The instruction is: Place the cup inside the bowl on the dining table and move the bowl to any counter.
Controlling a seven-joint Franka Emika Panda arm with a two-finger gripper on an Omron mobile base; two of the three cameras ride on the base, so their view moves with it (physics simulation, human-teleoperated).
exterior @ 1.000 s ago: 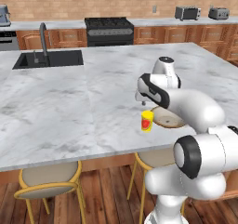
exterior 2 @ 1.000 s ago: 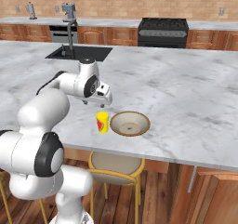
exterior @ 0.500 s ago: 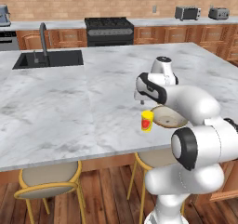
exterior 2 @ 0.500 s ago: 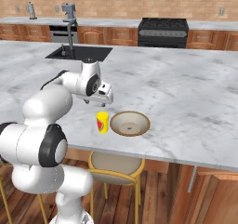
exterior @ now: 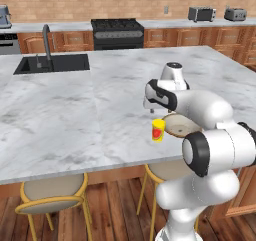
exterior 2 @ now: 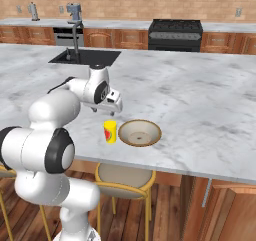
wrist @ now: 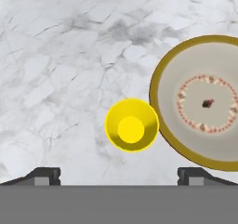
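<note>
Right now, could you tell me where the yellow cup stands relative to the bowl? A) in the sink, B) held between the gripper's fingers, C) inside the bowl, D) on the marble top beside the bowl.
D: the cup stands upright on the dining table just beside the bowl, with the open gripper above it.

yellow cup, tan bowl, marble table
</note>
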